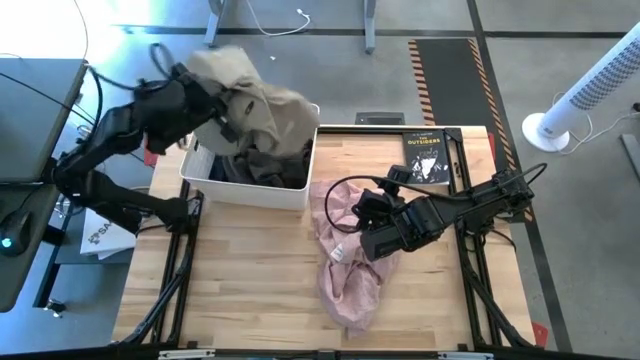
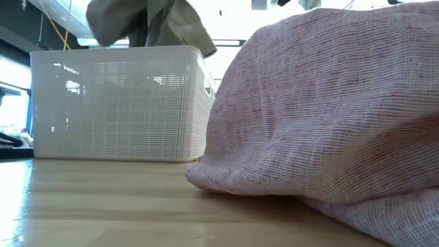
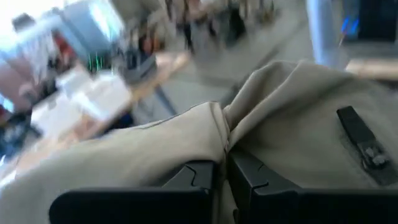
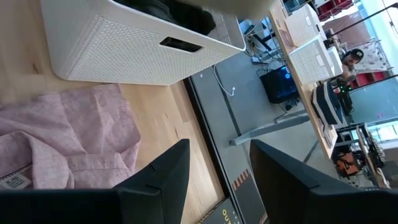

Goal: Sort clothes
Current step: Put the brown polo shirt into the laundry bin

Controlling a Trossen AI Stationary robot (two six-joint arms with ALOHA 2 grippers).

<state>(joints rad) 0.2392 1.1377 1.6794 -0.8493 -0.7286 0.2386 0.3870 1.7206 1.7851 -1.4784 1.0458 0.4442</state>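
The left end effector (image 3: pixel 222 180), at about 11 o'clock on the desk (image 1: pixel 250 290), is pinched shut on the khaki garment (image 1: pixel 245 95), holding it bunched above the basket (image 1: pixel 245 185), where dark clothes (image 1: pixel 265 165) lie. The right end effector (image 4: pixel 217 168) hovers near the desk's centre with its fingers partly open and empty, over the pink garment (image 1: pixel 350 270), which sprawls from the centre toward 6 o'clock. A book (image 1: pixel 425 155) lies at 1 o'clock.

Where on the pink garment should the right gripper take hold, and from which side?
On the bunched ridge of the pink garment beside the open right gripper, coming straight down from above. There the cloth stands in raised folds, which fingers can pinch; its flat edges hug the table.
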